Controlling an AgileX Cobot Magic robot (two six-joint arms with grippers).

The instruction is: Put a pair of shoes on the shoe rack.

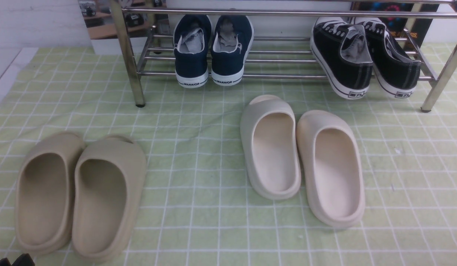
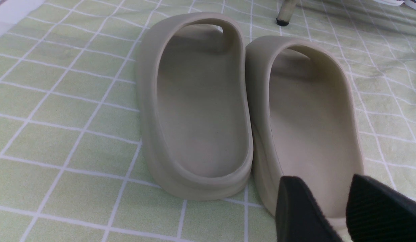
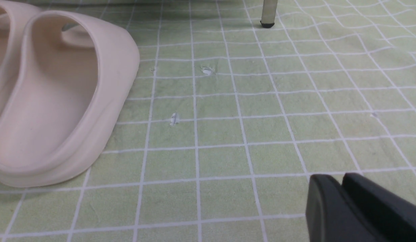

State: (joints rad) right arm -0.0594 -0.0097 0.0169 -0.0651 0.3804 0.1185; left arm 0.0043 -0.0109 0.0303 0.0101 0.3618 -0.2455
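Black shoes [image 1: 365, 55] (white soles), chrome rack [image 1: 130, 55], green white-checked cloth [image 1: 198, 122]

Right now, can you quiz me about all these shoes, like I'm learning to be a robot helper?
1. True or false: the black sneakers already sit on the shoe rack.
2. What else is on that rack? A: navy sneakers. B: red boots. C: a ball.
3. How many foam slides lie on the green checked cloth?
Key: 1 true. 2 A. 3 four.
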